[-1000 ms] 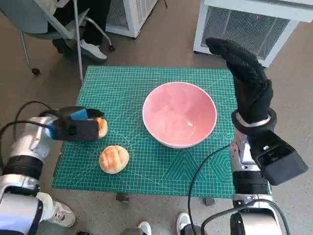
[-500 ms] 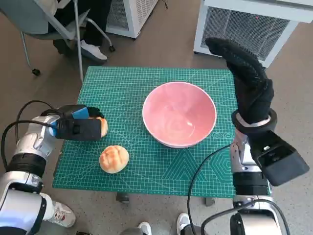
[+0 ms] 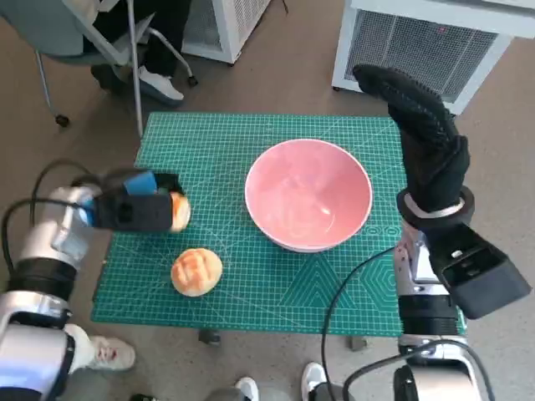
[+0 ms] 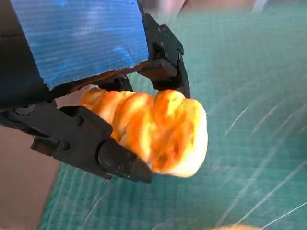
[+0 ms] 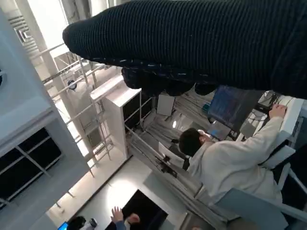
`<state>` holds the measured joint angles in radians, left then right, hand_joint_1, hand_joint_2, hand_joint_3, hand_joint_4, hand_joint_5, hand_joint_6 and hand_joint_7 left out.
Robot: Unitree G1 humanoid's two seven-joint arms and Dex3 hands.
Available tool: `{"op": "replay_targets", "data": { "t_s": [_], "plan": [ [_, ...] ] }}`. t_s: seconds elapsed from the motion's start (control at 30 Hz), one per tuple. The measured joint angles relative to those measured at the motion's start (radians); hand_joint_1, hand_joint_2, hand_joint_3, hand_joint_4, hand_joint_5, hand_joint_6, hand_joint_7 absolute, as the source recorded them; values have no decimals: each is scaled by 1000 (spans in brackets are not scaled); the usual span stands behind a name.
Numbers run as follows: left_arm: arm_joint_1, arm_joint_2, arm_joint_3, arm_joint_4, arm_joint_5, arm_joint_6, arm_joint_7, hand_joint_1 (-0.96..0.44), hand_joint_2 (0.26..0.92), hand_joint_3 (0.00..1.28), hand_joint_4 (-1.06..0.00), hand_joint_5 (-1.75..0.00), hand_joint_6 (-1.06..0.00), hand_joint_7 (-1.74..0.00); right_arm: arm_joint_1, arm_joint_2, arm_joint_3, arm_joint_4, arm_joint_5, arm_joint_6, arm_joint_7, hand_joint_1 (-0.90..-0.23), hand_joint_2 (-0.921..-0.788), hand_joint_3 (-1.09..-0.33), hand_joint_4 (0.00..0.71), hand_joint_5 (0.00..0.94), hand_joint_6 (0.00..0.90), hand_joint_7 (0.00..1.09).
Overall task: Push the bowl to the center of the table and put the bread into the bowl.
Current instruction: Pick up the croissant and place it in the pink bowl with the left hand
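On green gridded mat (image 3: pixel 226 150), pink bowl (image 3: pixel 308 194); brown floor (image 3: pixel 284 67) around.

Two bread rolls are in view on a green cutting mat (image 3: pixel 251 276): one golden roll (image 4: pixel 158 132) clamped in the robot's left hand (image 3: pixel 134 209), and a second round roll (image 3: pixel 196 271) resting free on the mat near its front edge. One pink bowl (image 3: pixel 308 195) sits on the mat. Two robot hands are counted: the blue-taped left and the black-gloved right hand (image 3: pixel 422 134), raised with nothing in it. Two white slatted cabinets stand beyond the table, one large (image 3: pixel 435 42) and one smaller (image 3: pixel 226 25). One seated person in white (image 5: pixel 235 165) shows in the right wrist view.
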<state>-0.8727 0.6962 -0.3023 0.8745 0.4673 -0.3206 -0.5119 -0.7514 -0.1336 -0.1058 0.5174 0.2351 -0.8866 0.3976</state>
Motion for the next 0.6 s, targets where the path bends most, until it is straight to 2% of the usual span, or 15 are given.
{"op": "replay_targets", "data": {
  "t_s": [0.33, 0.6],
  "plan": [
    [-129, -17, 108, -143, -100, 1, -1, -1, 920, 83, -673, -1113, -604, -1258, 1, -5, -2, -20, 7, 19, 2, -604, -921, -831, 240, 56, -1, 663],
    [-245, -104, 98, -188, -105, -12, 39, -1, 920, 80, -670, -1129, -613, -1237, 4, -6, -3, -38, 10, 29, 2, -606, -921, -828, 233, 61, -1, 655]
  ]
}}
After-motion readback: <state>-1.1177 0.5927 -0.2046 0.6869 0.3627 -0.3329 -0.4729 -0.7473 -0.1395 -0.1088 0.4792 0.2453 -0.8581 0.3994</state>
